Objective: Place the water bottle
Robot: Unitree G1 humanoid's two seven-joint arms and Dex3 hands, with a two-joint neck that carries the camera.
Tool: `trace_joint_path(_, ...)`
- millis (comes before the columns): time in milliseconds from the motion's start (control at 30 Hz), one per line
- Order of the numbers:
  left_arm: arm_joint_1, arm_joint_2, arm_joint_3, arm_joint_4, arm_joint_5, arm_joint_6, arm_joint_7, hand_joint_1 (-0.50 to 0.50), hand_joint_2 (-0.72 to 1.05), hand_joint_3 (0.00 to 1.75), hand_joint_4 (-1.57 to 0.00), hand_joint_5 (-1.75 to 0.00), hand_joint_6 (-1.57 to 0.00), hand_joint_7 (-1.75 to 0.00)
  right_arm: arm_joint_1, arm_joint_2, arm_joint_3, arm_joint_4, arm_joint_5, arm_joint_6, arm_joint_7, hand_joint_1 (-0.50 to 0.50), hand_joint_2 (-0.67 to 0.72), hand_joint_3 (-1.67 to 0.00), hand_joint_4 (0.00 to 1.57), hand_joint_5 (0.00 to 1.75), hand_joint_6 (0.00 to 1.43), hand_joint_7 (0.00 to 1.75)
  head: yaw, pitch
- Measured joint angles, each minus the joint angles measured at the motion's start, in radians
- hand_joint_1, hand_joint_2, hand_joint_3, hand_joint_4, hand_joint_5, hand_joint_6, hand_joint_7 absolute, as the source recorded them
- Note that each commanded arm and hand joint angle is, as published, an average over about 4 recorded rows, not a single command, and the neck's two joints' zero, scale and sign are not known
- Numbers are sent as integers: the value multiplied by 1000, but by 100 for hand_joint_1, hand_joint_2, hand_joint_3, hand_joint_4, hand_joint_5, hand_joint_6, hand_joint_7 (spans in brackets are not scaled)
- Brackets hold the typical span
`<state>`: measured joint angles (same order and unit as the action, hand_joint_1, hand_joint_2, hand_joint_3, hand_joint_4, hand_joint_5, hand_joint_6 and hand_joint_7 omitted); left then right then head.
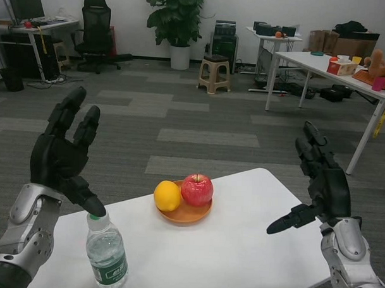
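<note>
Seen from the head view, the water bottle (106,255) stands upright near the left front of the white table (239,253). The left hand (62,157) hovers just above its cap, fingers spread, holding nothing. The right hand (321,183) waits at the table's right side, fingers apart and empty.

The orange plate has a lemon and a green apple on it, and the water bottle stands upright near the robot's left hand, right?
Not quite: the apple is red, not green, as the head view shows. The rest holds: it sits beside the lemon on the orange plate, and the water bottle stands upright near the left hand.
</note>
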<state>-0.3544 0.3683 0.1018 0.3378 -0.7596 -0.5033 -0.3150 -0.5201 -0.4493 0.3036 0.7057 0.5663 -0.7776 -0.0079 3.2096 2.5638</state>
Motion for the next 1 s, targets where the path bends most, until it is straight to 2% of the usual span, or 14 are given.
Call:
trace_joint_path(67, -1, -6, 8, 0, 1, 5, -3, -50, -55, 9, 0, 0, 0, -35, 0, -1, -1, -2, 0, 0, 0, -50, 34, 0, 0, 0, 0, 10, 5, 0)
trace_joint_path(333, 2, -7, 43, -23, 3, 12, -3, -50, -55, 9, 0, 0, 0, -35, 0, -3, -2, -4, 0, 0, 0, -50, 34, 0, 0, 0, 0, 7, 20, -3)
trace_joint_path(700, 47, -8, 97, -96, 15, 45, -3, -50, -59, 9, 0, 0, 0, -35, 0, -4, -1, -30, 0, -1, 0, -50, 34, 0, 0, 0, 0, 7, 14, -11)
trace_joint_path(800, 51, -14, 105, -103, 15, 45, -4, -50, -59, 9, 0, 0, 0, -35, 0, -4, -1, -40, 0, -1, 0, -48, 34, 0, 0, 0, 0, 7, 15, -11)
trace_joint_path(1000, 54, -34, 116, -117, 19, 46, -5, -50, -64, 9, 0, 0, 0, -35, 2, -4, -1, -62, 0, -1, 0, -50, 34, 0, 0, 0, 0, 7, 23, -13)
